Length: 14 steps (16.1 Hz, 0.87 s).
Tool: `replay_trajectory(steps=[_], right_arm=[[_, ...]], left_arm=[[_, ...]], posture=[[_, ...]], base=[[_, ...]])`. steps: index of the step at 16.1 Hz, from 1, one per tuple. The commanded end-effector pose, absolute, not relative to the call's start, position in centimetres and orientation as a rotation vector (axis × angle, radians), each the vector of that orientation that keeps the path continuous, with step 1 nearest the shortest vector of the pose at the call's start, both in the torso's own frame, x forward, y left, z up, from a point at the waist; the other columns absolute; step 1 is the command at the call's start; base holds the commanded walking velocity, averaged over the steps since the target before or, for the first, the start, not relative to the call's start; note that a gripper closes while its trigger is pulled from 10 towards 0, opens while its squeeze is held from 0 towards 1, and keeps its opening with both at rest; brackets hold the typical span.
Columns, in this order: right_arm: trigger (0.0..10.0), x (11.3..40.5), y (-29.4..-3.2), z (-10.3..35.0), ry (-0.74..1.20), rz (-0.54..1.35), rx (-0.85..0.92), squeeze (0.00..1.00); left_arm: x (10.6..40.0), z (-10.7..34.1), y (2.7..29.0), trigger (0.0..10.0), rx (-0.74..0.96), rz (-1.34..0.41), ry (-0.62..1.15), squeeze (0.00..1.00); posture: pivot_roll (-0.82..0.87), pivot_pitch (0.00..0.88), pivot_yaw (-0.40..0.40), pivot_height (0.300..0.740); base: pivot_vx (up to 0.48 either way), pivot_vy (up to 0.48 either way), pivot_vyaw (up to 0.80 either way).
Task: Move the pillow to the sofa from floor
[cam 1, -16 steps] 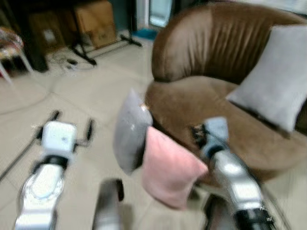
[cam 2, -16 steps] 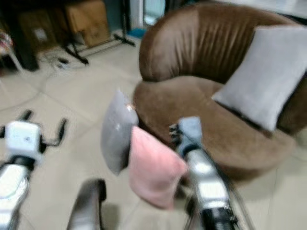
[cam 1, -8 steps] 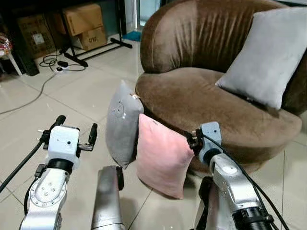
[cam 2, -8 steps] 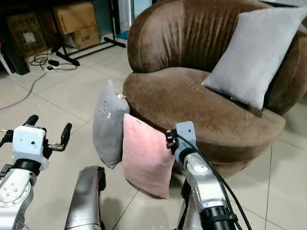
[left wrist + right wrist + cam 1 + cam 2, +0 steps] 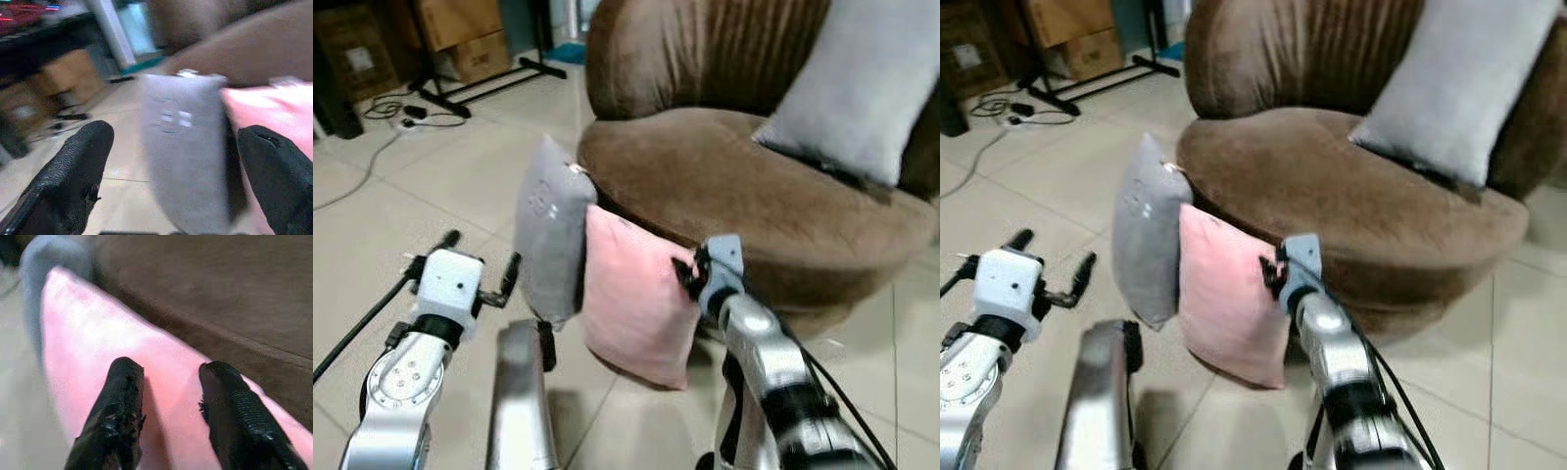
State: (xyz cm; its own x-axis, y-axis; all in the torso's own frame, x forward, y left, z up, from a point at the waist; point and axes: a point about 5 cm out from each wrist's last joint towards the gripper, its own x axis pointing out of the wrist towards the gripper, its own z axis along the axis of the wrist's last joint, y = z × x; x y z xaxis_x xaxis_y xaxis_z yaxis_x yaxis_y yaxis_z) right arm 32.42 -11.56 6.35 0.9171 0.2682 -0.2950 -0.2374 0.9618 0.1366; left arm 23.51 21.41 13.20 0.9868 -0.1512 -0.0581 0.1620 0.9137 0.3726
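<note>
Right wrist view is showing the right gripper (image 5: 168, 382) with jaws parted narrowly around the pink pillow's (image 5: 636, 299) top edge, lining up a pinch. Beside that pillow, the left gripper (image 5: 171, 161) is holding its jaws wide toward the grey pillow (image 5: 551, 230). Both are leaning upright against the sofa (image 5: 754, 196) behind, resting on the floor (image 5: 431, 186).

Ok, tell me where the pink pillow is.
The pink pillow stands on the floor, leaning against the brown sofa's front, between the grey pillow and the right gripper.
</note>
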Motion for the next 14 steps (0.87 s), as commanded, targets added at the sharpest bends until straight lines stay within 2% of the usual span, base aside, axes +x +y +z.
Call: replay_trajectory(steps=[1, 5, 7, 8, 11, 14], right_arm=[[10.0, 33.4, -11.8, 7.5, 0.258, 0.248, 0.140, 1.00], [10.0, 35.2, -12.1, 9.7, 0.160, 0.376, 0.125, 1.00], [10.0, 35.8, -12.3, 10.3, 0.175, 0.517, -0.043, 1.00], [10.0, 35.9, -12.4, 10.5, 0.180, 0.546, -0.076, 1.00], [10.0, 36.2, -12.7, 11.3, 0.243, 0.789, -0.227, 1.00], [10.0, 35.8, -12.1, 10.3, 0.347, 0.882, -0.321, 1.00]], left_arm=[[23.6, 13.0, 21.0, 10.0, 0.377, -0.220, 0.049, 0.00], [22.8, 13.0, 20.5, 10.0, 0.353, -0.342, 0.070, 0.00], [22.5, 12.8, 20.2, 10.0, 0.342, -0.420, 0.095, 0.00], [22.5, 12.9, 20.2, 10.0, 0.339, -0.436, 0.098, 0.00], [22.0, 12.9, 20.4, 10.0, 0.359, -0.532, 0.139, 0.00], [21.7, 12.7, 20.6, 10.0, 0.360, -0.565, 0.173, 0.00]], posture=[[0.04, 0.000, -0.028, 0.335], [0.04, 0.000, -0.033, 0.335], [0.04, 0.000, -0.033, 0.335], [0.04, 0.000, -0.033, 0.335], [0.04, 0.000, -0.037, 0.335], [0.04, 0.000, -0.039, 0.335]], base=[[0.000, 0.000, 0.00], [0.000, 0.000, 0.00], [0.000, 0.000, 0.00], [0.000, 0.000, 0.00], [0.000, 0.000, 0.00], [0.000, 0.000, 0.00]])
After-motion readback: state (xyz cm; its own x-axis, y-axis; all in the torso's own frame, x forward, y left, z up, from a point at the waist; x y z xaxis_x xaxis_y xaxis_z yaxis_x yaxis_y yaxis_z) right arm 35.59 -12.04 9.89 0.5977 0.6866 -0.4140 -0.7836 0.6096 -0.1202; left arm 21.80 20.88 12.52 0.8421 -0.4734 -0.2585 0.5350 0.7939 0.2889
